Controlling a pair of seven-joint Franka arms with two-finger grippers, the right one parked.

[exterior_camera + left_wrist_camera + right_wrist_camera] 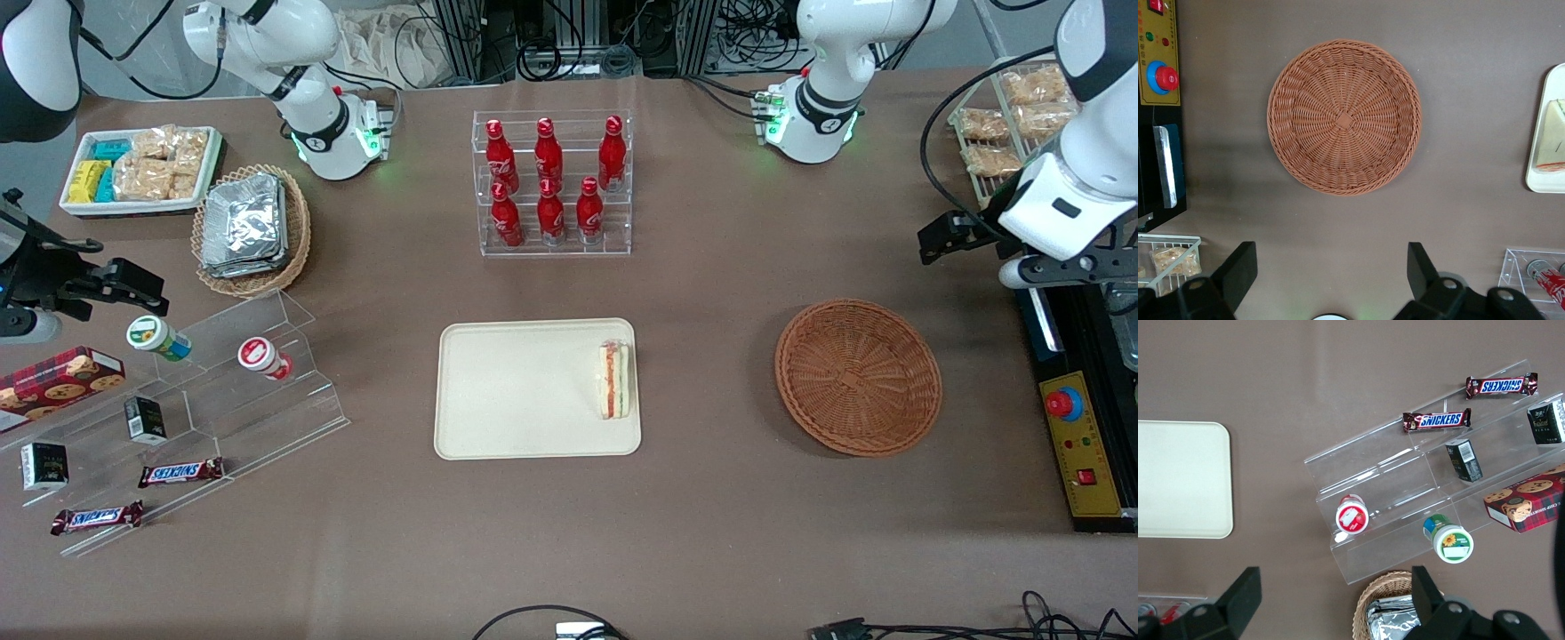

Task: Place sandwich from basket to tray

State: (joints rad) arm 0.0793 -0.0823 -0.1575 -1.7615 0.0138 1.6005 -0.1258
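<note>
My gripper (1328,270) hangs high above table, near working arm's end, fingers (1238,270) spread wide, holding nothing. Sandwich (613,380) lies on tray (516,391), at edge nearest basket (858,376).

1. I count one sandwich (613,380), lying on the one tray (516,391).
2. One reddish basket (858,375), one tan basket of foil packets (253,229).
3. Six red bottles (551,182) in the clear rack.
4. Two Snickers bars (180,472), two small dark boxes (144,420), two round tubs (158,338), one cookie box (58,377).
5. One gripper (1331,270) above the table near the basket, fingers apart.
6. Snack packets in the white bin (142,169): perhaps eight; they overlap.
</note>
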